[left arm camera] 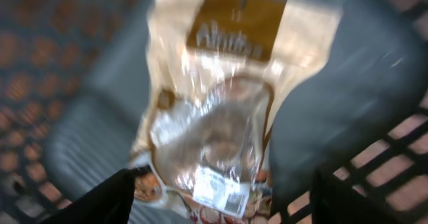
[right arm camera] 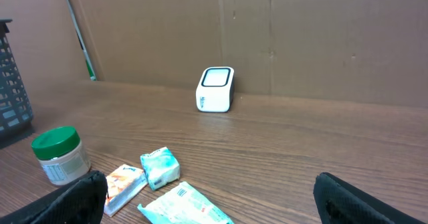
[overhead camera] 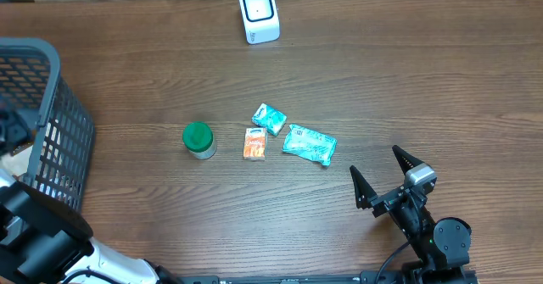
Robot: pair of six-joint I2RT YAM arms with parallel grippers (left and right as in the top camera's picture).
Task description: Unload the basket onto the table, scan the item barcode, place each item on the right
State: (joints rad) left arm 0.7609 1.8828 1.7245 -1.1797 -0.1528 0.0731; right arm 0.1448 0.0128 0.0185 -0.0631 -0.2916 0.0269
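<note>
In the left wrist view a cream and clear plastic bag [left arm camera: 214, 110] with a brown printed top lies blurred inside the grey basket [left arm camera: 348, 103]. A white barcode label [left arm camera: 221, 192] sits at its near end. My left gripper [left arm camera: 224, 184] is open, its dark fingers [left arm camera: 100, 200] wide apart on either side of the bag's near end, not pinching it. The white scanner [overhead camera: 259, 13] stands at the table's far edge. My right gripper [overhead camera: 376, 163] is open and holds nothing at the front right, facing the scanner [right arm camera: 216, 89].
A green-lidded jar [overhead camera: 198, 139], an orange packet [overhead camera: 254, 143], a small teal packet [overhead camera: 270, 118] and a larger teal packet [overhead camera: 310, 143] lie mid-table. The basket [overhead camera: 51, 114] stands at the left edge. A cardboard wall [right arm camera: 267, 30] rises behind the scanner.
</note>
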